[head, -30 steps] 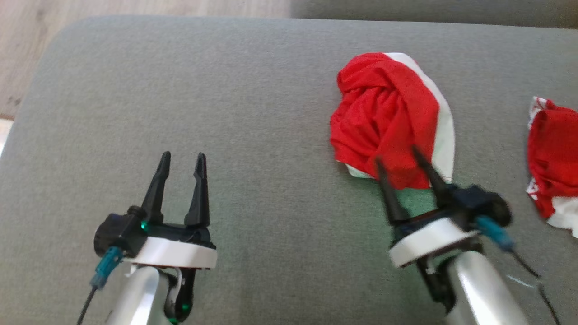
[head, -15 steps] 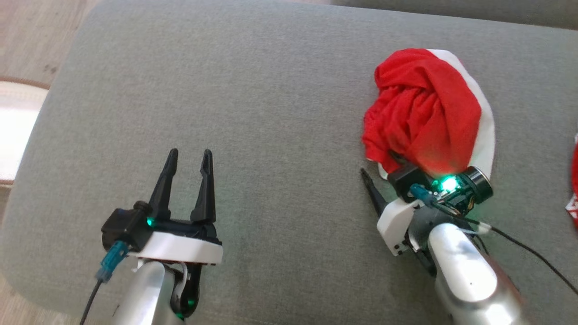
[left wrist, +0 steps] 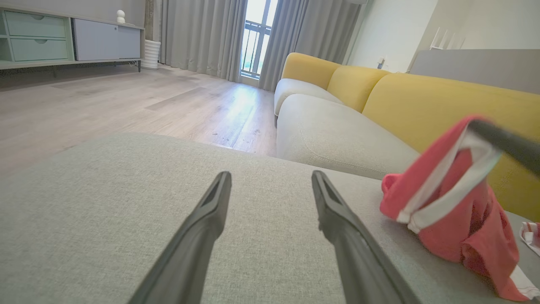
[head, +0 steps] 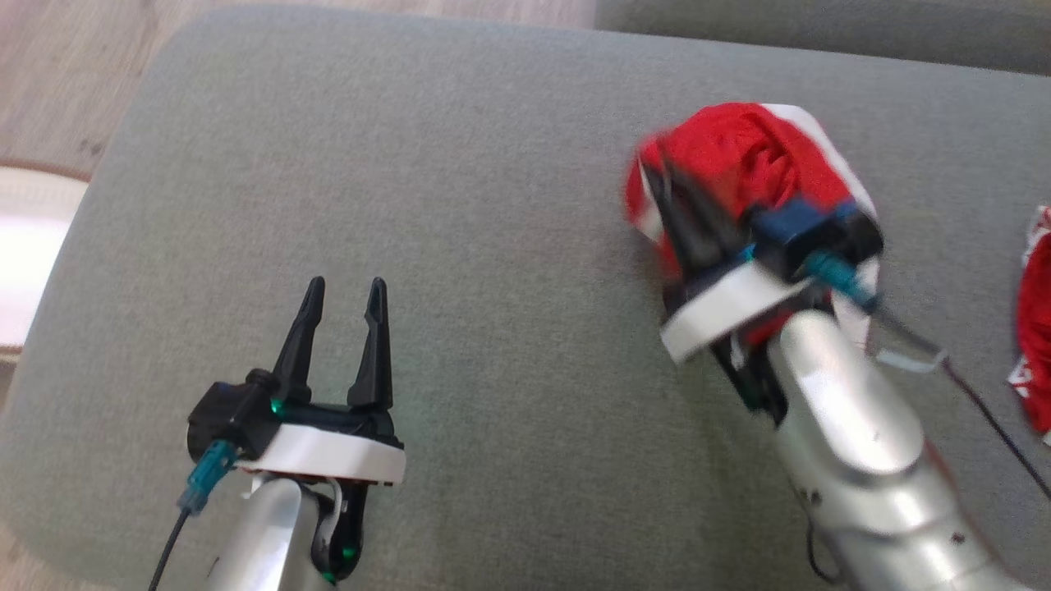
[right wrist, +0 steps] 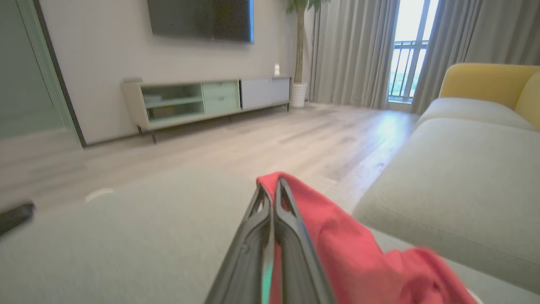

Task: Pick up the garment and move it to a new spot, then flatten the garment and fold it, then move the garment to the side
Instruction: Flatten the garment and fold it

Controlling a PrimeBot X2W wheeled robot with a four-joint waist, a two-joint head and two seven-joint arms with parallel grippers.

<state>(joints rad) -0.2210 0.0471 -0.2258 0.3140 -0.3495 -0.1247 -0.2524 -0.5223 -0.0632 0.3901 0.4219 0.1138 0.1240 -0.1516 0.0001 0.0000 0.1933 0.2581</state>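
Gripping the red-and-white garment [head: 739, 156], the right hand [right wrist: 271, 188] is clenched; the left hand [head: 343, 287] gapes empty.

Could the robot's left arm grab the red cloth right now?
Probably yes, with a stretch. Only bare grey cushion lies between the open left pincer and the red garment; the right pincer is shut on it.

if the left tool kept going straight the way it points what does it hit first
Probably the grey cushion: the left tool points low across bare fabric. If level, the way looks free to the cushion's far edge. The red garment lies off to the right, out of line.
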